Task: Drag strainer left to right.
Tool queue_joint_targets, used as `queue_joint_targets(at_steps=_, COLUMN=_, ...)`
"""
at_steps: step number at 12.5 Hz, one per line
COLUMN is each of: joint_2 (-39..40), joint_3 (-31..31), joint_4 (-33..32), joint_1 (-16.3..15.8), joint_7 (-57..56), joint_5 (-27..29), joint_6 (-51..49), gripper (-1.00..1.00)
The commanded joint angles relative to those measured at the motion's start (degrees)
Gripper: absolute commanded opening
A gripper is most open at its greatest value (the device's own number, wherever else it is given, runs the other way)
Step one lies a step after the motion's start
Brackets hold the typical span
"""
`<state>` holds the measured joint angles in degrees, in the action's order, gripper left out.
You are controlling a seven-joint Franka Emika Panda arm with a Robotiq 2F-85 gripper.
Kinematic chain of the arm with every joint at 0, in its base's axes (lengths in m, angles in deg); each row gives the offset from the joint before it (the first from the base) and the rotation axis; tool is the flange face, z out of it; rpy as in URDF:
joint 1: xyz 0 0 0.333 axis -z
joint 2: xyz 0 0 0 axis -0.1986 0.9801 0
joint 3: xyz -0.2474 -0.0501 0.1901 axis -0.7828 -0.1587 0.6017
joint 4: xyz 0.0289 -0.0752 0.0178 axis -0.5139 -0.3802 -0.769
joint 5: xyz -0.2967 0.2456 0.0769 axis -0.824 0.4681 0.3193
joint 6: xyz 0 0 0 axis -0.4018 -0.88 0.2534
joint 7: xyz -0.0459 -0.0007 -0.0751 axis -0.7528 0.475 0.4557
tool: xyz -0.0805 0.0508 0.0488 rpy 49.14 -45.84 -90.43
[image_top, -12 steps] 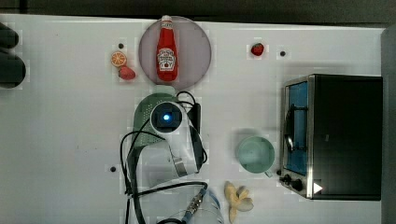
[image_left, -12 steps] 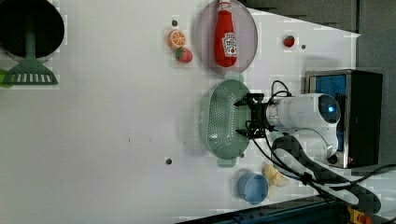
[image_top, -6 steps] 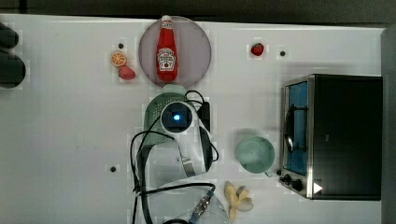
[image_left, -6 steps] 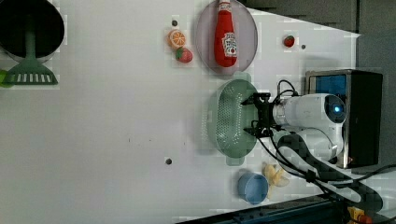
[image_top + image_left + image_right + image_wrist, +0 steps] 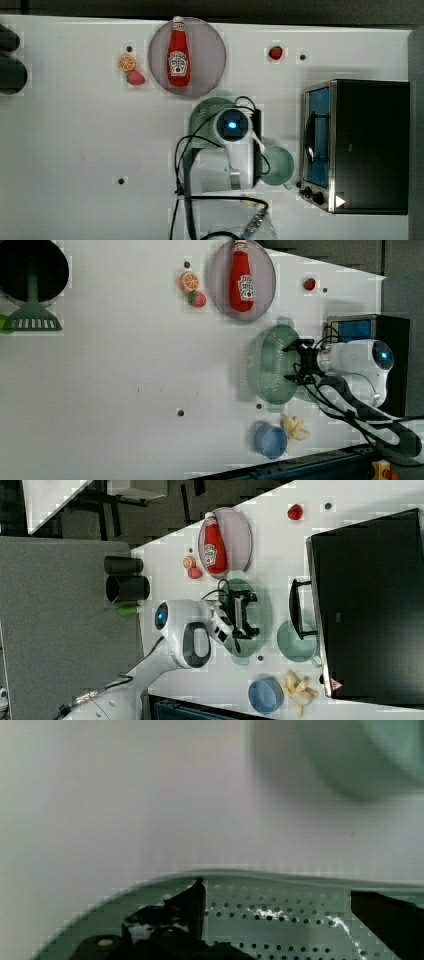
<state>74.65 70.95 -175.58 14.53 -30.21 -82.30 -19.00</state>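
Near counter centre, strainer (image 5: 270, 365) sits directly under end effector (image 5: 295, 362), at 6 o'clock from ketchup plate (image 5: 265, 285); end effector fingers spread wide inside bowl, gripping nothing.

Matt perforated plastic strainer (image 5: 270, 365), glossy ketchup bottle (image 5: 178, 52), smooth white table (image 5: 75, 150)

End effector (image 5: 280, 915) fingers spread inside strainer (image 5: 280, 920).

Pale green perforated strainer (image 5: 270, 365) sits upright, apparently just beside the plate (image 5: 220, 285).
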Motion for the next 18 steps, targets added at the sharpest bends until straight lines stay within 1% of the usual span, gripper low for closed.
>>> queue_joint_targets(at_steps=1, joint_2=-0.64, joint_3=-1.19, joint_4=0.64, joint_1=0.06, joint_7=-4.64, joint_5=0.79, joint_6=-0.13, gripper=1.00)
queue_joint_targets(at_steps=6, joint_2=-0.64, joint_3=-3.47, joint_4=0.65, joint_1=0.06, joint_7=-11.98, joint_5=0.84, joint_6=-0.03, gripper=1.00)
queue_joint_targets(at_steps=9, joint_2=-0.65, joint_3=-4.89, joint_4=0.73, joint_1=0.06, joint_7=-11.57, joint_5=0.87, joint_6=0.07, gripper=1.00)
queue_joint_targets(at_steps=11, joint_2=-1.56, joint_3=-4.18, joint_4=0.66, joint_1=-0.05, joint_7=-12.58, joint_5=0.87, joint_6=0.04, gripper=1.00)
queue_joint_targets(at_steps=12, joint_2=-2.96, joint_3=-3.18, joint_4=0.24, joint_1=-0.10, joint_7=-16.41, joint_5=0.87, joint_6=-0.58, gripper=1.00)
queue_joint_targets(at_steps=13, joint_2=-4.91, joint_3=-2.05, joint_4=-0.31, joint_1=-0.11, joint_7=-23.00, joint_5=0.87, joint_6=-1.52, gripper=1.00)
queue_joint_targets(at_steps=15, joint_2=-10.34, joint_3=-0.57, joint_4=-0.60, joint_1=-0.11, joint_7=-36.63, joint_5=0.91, joint_6=-2.51, gripper=1.00)
queue_joint_targets(at_steps=16, joint_2=-13.35, joint_3=-0.29, joint_4=-0.36, joint_1=-0.11, joint_7=-41.19, joint_5=1.13, joint_6=-3.86, gripper=1.00)
queue_joint_targets(at_steps=18, joint_2=-19.56, joint_3=0.26, joint_4=0.73, joint_1=-0.18, joint_7=-43.53, joint_5=1.80, joint_6=-9.81, gripper=1.00)
